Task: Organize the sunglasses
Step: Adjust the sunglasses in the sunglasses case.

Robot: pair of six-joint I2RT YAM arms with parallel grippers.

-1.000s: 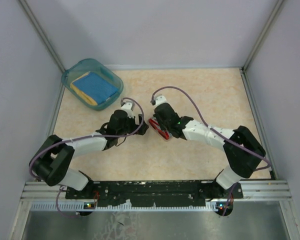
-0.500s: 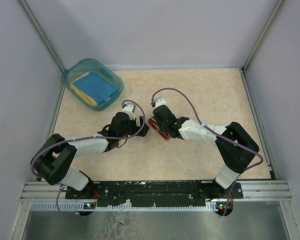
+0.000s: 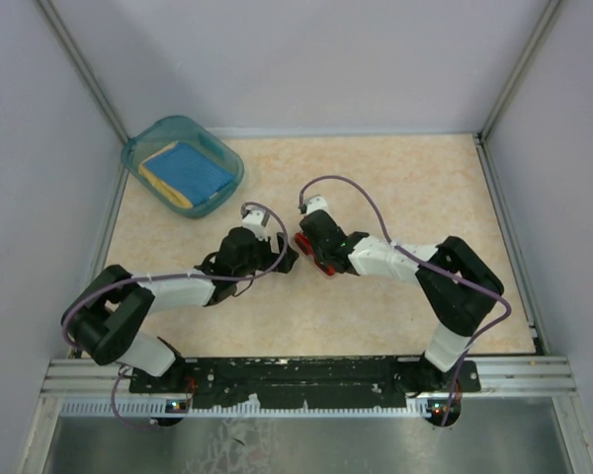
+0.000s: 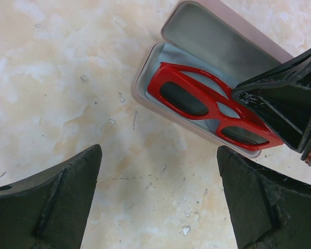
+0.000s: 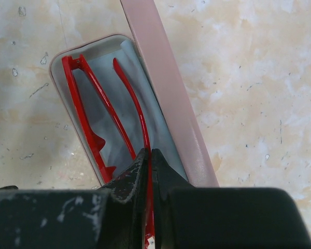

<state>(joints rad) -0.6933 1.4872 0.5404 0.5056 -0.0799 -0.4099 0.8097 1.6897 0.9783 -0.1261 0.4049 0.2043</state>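
The red-framed sunglasses [image 4: 207, 104] with dark lenses lie in the open pink case [image 4: 197, 41] on the table. In the right wrist view the temple arms [image 5: 101, 104] lie folded inside the case tray [image 5: 145, 78]. My right gripper [image 5: 149, 154] is shut on one thin red temple arm, over the case. My left gripper [image 4: 158, 176] is open and empty, low over bare table just left of the case. In the top view the sunglasses [image 3: 309, 255] sit between the left gripper [image 3: 277, 255] and the right gripper [image 3: 316, 247].
A teal plastic tub [image 3: 222, 193] at the back left holds a light blue cloth [image 3: 188, 170] on something yellow. Grey walls close the table on three sides.
My right arm has drawn in, its gripper sinking lower over the sunglasses. My left gripper has crept a little right and forward toward the case.
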